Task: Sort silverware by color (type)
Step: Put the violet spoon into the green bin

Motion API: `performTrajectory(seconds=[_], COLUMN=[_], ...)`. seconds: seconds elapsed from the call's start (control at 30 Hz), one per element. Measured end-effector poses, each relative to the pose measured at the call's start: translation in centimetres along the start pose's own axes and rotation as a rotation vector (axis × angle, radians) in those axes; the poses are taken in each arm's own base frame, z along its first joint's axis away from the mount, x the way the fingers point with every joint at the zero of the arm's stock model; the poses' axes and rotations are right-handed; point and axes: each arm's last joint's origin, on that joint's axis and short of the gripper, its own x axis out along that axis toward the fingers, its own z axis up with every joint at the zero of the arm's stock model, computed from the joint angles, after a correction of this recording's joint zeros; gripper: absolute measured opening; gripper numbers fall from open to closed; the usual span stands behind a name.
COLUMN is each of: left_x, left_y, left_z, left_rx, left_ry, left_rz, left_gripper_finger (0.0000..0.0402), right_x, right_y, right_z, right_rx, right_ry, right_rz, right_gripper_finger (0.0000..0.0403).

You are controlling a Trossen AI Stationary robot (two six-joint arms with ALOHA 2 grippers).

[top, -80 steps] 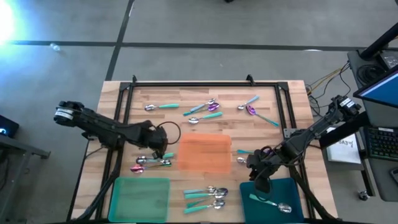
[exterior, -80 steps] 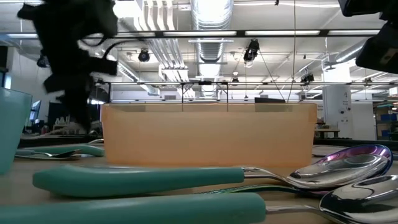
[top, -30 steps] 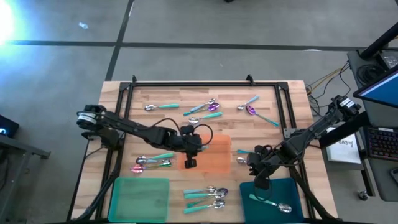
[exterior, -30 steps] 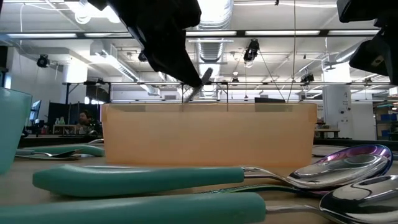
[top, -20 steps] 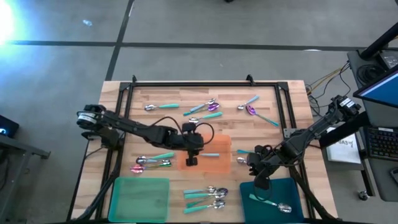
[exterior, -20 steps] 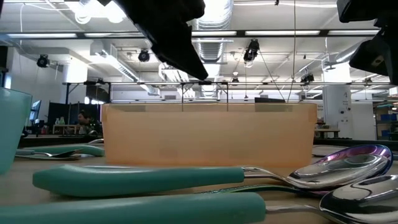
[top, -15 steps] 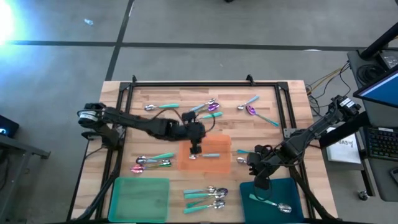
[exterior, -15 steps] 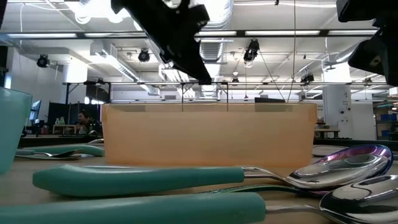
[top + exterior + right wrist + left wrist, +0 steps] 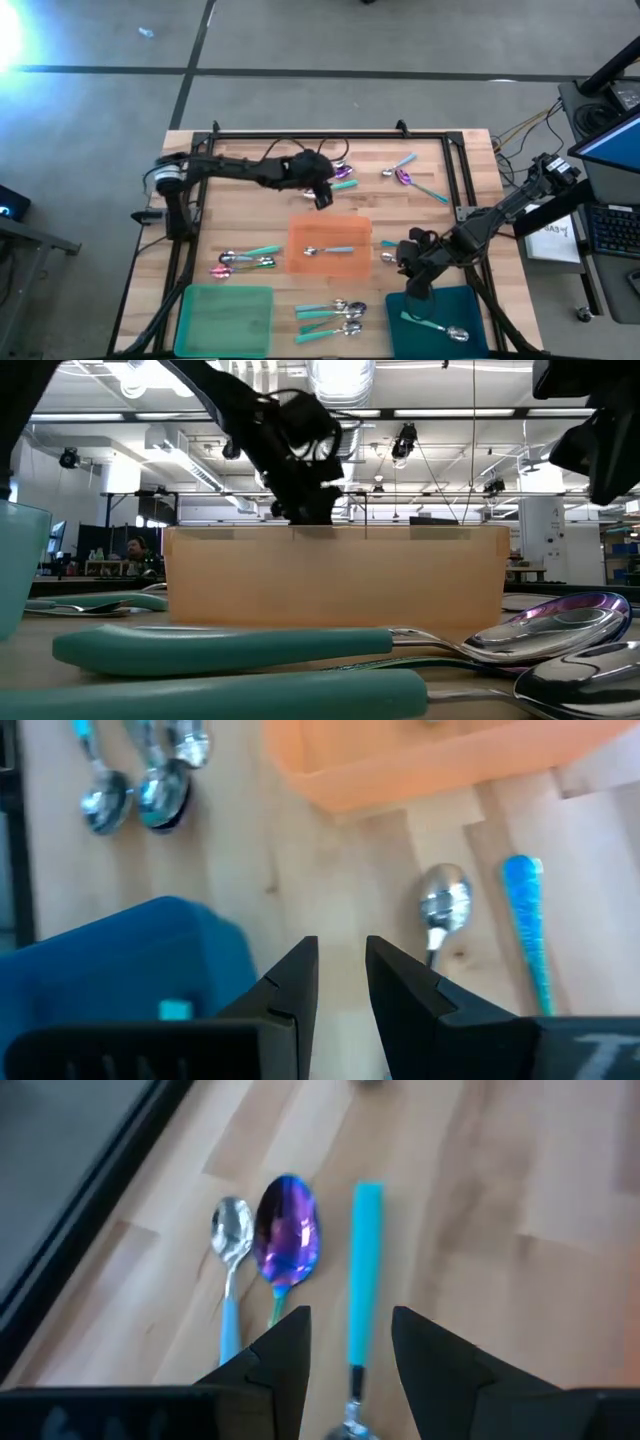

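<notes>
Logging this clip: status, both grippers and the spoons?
Left gripper open, empty, above far spoon cluster. Right gripper idle, empty, by teal tray. One spoon in orange tray. Nothing blocking.

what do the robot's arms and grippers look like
Both arms are dark, slim and jointed. The left arm has a pale, silvery joint near its base and a thin black cable looping along it. Its left gripper ends in two flat, black, wedge-shaped fingers. The right gripper has matching fingers, and the right arm is mostly black.
</notes>
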Motion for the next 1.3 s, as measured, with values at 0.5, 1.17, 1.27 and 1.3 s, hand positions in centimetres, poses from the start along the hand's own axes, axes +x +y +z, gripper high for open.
performTrajectory(seconds=[0.5, 1.17, 1.27, 1.3], left_x=[6.6, 6.6, 6.5, 6.5], left_y=[1.4, 3.5, 3.8, 3.9], left_z=[0.9, 0.9, 1.0, 1.0], left_rx=[0.154, 0.197, 0.199, 0.205], left_ry=[0.347, 0.357, 0.362, 0.362], left_rz=[0.007, -0.022, -0.038, -0.043], left_gripper_finger=[0.0126, 0.0102, 0.0095, 0.0094], right_x=[0.0, 0.0, 0.0, 0.0], right_y=[-1.3, -1.3, -1.3, -1.3], right_z=[-0.2, -0.1, -0.1, -0.1], right_rx=[0.01, 0.012, 0.023, 0.03], right_ry=[0.02, 0.017, 0.015, 0.015], right_rz=[-0.132, -0.131, -0.128, -0.129], right_gripper_finger=[0.0079, 0.0079, 0.0079, 0.0079])
